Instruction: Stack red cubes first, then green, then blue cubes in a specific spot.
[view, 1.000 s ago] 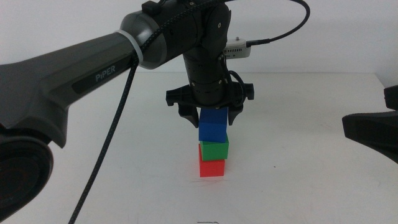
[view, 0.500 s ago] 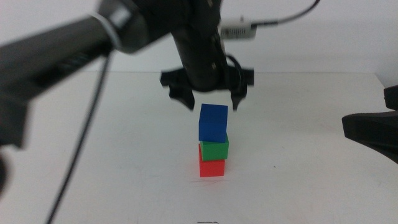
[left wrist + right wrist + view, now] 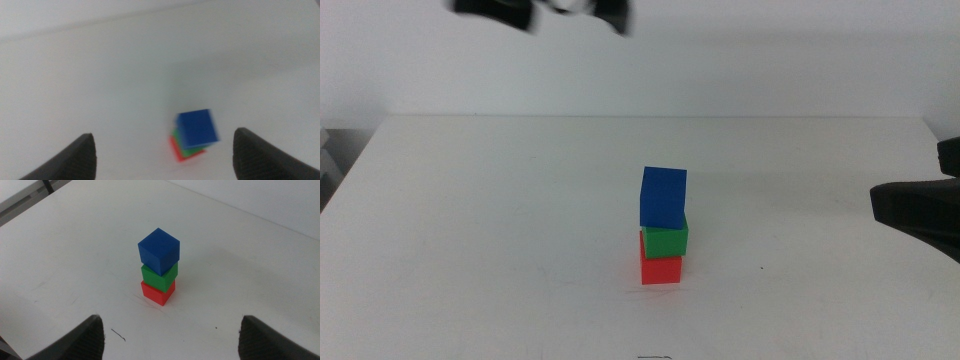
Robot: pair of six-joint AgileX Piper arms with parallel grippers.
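A tower of 3 is seen standing on the white table (image 3: 470, 230): the red cube (image 3: 660, 269) is set on the tabletop, the green cube (image 3: 666, 238) is carried on top of it, and the blue cube (image 3: 663, 197) is perched highest. No container is seen; the cubes are borne by each other alone. The blue cube is turned a little against the green one beneath it and overhangs it on one side (clearest in the right wrist view, where blue (image 3: 159, 250), green (image 3: 160, 276) and red (image 3: 157, 292) are stacked with their corners out of line). The stack is placed a little right of the table's middle, well apart from every edge.

The left gripper (image 3: 162, 152) is held high above the tower and looks down on it; its 2 dark jaws are spread wide, nothing is gripped between them, and the blue cube (image 3: 198, 128) is seen blurred far below, between them. In the middle view only a dark blur of that arm (image 3: 545, 10) is caught at the top edge.

The right gripper (image 3: 172, 337) is parked off to the right side of the table, its jaws parted wide and empty, pointed at the stack from a distance. Its dark bulk (image 3: 920, 210) is shown at the right edge of the middle view.
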